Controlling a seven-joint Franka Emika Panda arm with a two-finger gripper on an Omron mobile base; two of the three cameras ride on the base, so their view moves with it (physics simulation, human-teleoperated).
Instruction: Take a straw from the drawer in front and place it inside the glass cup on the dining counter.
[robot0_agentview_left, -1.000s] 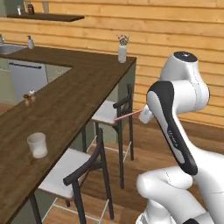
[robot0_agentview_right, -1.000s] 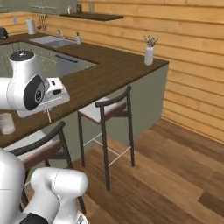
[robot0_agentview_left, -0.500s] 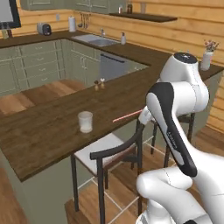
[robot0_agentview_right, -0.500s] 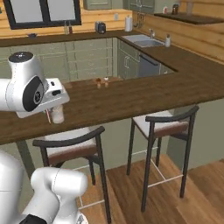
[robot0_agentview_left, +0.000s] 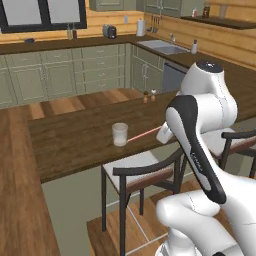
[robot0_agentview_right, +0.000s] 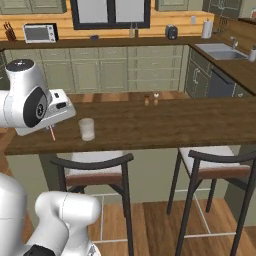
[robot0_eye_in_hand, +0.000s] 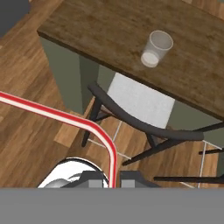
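**Here: straw carried above the dining counter**

Gripper (robot0_eye_in_hand: 111, 180) clenched on the straw (robot0_eye_in_hand: 61, 117), held short of the glass cup (robot0_agentview_left: 120, 134). Cup upright on the dining counter (robot0_agentview_left: 75, 145), near its front edge. Below the edge, a stool (robot0_agentview_left: 142, 172); farther along the counter, two small shakers (robot0_agentview_right: 151, 100).

Sage cabinets (robot0_agentview_right: 100, 70), plank floor (robot0_eye_in_hand: 26, 127), stools (robot0_agentview_right: 95, 172)
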